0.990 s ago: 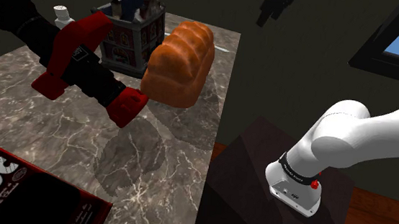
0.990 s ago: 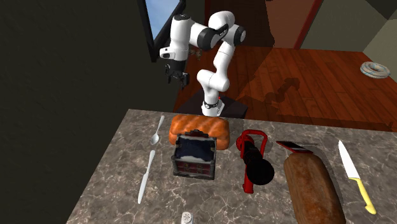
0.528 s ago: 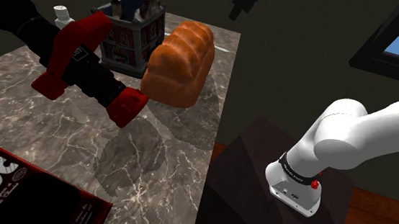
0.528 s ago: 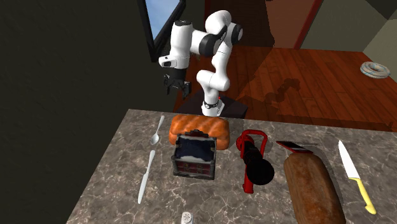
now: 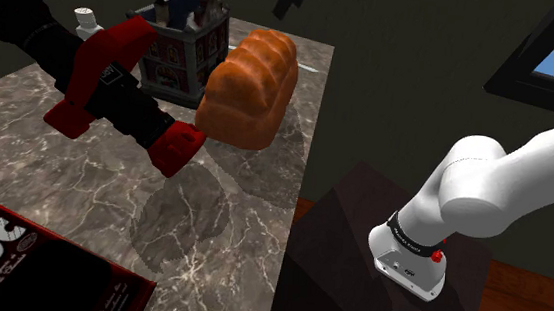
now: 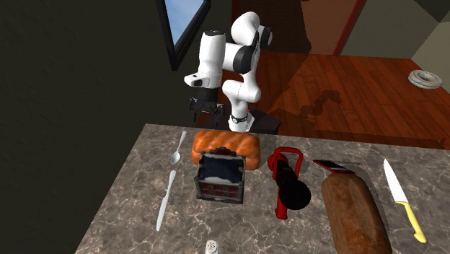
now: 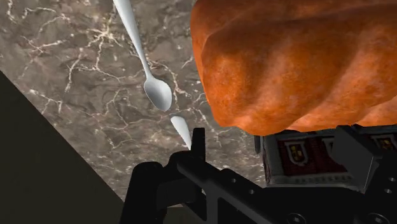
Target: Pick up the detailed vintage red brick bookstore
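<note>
White arm (image 6: 216, 58) points its spread-fingered end effector (image 6: 204, 113) down above the loaf (image 6: 225, 144).

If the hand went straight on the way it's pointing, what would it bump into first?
Probably the brown bread loaf, which lies right ahead of the open hand. The red brick bookstore sits right beside the loaf, so depth is unclear and the hand might reach that instead.

"LOC" on red box (image 5: 49, 262)
</note>
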Controlling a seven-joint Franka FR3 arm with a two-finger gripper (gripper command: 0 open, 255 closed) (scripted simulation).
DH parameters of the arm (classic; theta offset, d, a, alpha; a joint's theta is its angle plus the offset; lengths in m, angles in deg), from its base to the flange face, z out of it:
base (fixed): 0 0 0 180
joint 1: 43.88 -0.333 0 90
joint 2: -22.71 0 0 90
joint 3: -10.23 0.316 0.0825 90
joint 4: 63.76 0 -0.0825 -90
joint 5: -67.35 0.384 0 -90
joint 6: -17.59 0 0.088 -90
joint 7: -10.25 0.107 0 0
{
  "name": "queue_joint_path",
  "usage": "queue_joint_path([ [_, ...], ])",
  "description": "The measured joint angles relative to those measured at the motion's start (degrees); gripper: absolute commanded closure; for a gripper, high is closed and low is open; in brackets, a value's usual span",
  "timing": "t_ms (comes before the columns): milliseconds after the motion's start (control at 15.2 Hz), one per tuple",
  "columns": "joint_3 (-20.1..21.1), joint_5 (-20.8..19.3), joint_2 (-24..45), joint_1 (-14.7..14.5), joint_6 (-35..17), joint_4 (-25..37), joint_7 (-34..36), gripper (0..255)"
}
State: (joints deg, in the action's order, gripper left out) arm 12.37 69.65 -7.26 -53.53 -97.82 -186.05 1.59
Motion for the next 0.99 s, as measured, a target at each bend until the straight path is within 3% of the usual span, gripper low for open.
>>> queue_joint_path([
  [990,5.8,4.2,16.8,-8.2,-11.8,15.9,-7.0,0],
])
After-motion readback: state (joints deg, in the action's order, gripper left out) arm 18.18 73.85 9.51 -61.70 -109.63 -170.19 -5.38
